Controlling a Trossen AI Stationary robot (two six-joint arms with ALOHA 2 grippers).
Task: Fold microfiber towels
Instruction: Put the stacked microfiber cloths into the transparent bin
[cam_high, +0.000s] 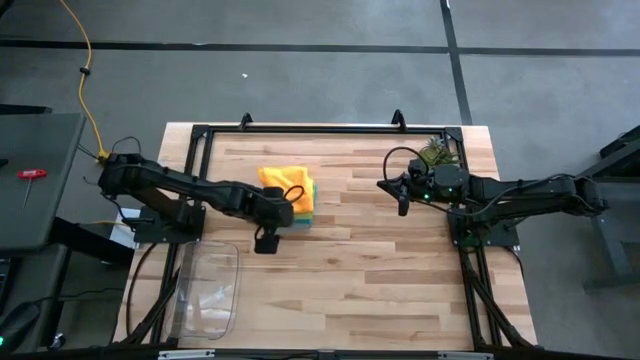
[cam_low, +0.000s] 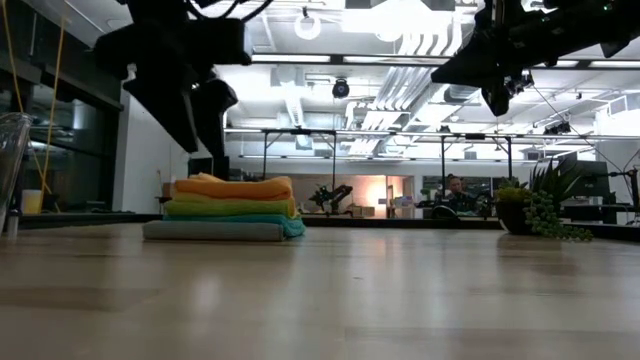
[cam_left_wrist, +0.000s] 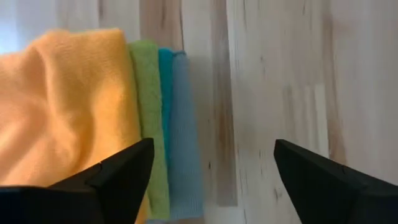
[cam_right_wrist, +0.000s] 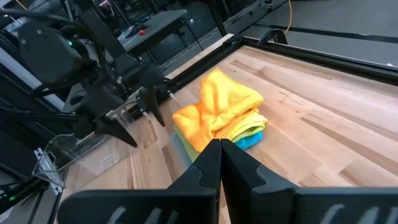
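Folded microfiber towels (cam_high: 290, 195) stacked, orange on top

This is a robotics lab in an open, industrial-looking hall: a wooden bench (cam_high: 380, 250) in a black metal frame (cam_high: 320, 128), a grey concrete floor (cam_high: 300, 80) with a yellow cable (cam_high: 88, 70), exposed ceiling ducts (cam_low: 290, 95), strip lights (cam_low: 330, 58), and a person (cam_low: 456, 188) at a far workstation.

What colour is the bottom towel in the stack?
Grey; the bottom towel shows best in the low view.
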